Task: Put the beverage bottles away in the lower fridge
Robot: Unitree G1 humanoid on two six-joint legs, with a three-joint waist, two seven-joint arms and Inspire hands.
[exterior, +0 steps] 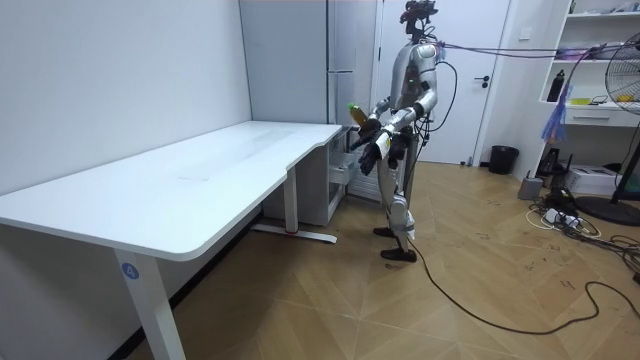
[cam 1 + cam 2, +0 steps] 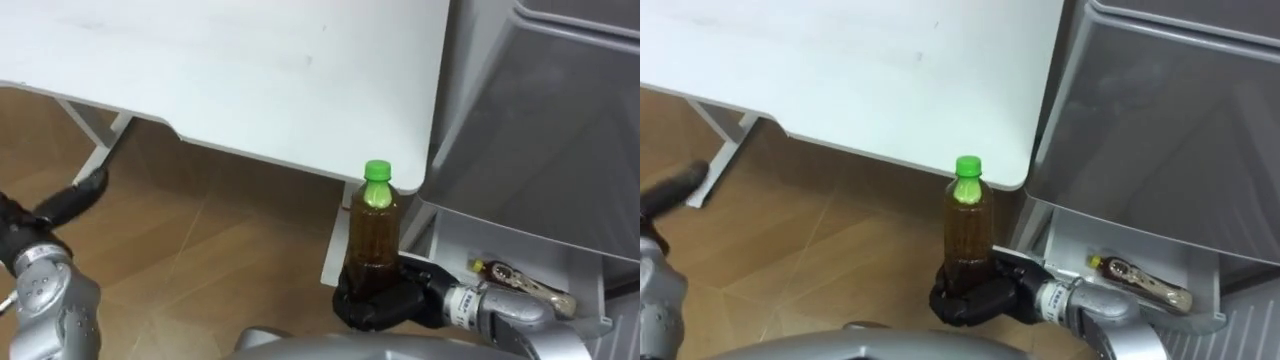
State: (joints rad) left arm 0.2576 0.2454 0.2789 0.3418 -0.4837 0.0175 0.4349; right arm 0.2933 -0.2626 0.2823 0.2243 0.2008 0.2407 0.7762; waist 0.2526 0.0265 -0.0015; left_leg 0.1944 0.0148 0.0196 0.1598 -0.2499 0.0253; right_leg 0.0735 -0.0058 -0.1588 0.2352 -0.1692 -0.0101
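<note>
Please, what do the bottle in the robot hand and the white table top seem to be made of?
The bottle, held upright in the right robot hand, looks like clear plastic: the brown drink shows through its wall. Its green cap looks like smooth plastic too. The table top looks like white laminated board with an even, matte finish. Its core cannot be told.

Stance: upright, both forearms held out in front | Right hand (image 2: 378,302): low, palm sideways, fingers curled round the base of an upright bottle (image 2: 375,240) | Left hand (image 2: 72,198): out left, fingers straight, empty
</note>
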